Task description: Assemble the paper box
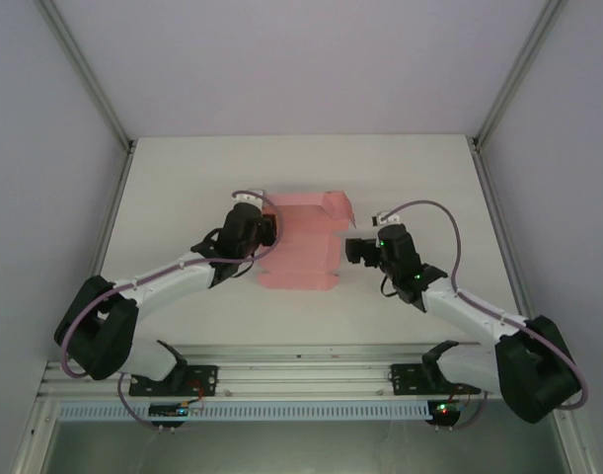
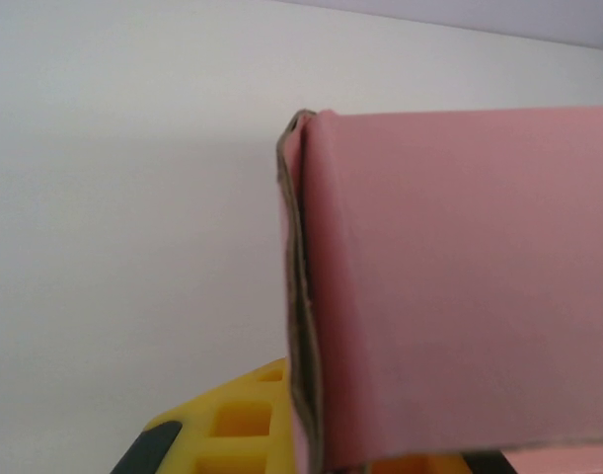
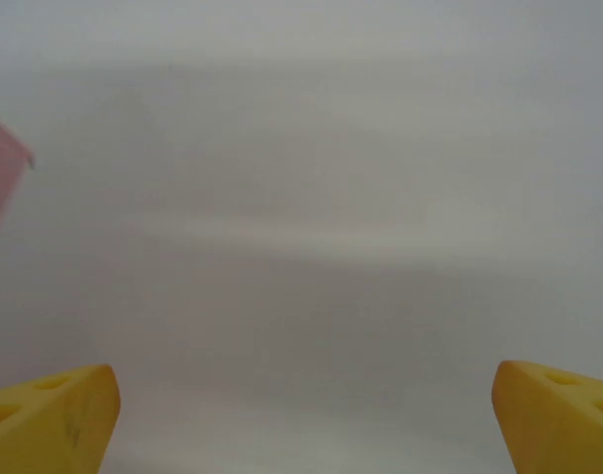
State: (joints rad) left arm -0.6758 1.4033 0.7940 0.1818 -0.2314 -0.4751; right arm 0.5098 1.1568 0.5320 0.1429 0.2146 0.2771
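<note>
i am pinching the left side of the paper box (image 1: 306, 247) with my left gripper (image 1: 267, 229), the jaws pressing nearly together on the thin pink card. in my left wrist view the folded edge of the card is standing upright right in front of me, its pink face spreading off to the right, and one yellow finger (image 2: 232, 425) is poking out beneath it on the left. the box is lying near the middle of the white table (image 1: 183, 188), between my two arms, with a flap (image 1: 336, 205) lifting at its far right corner. my right gripper (image 1: 351, 247) is hovering just beside the box's right side, jaws spreading wide and gripping nothing. in the right wrist view my yellow fingertips (image 3: 54, 415) are sitting far apart over bare table, and a pink corner of the box is peeking in at the left edge.
</note>
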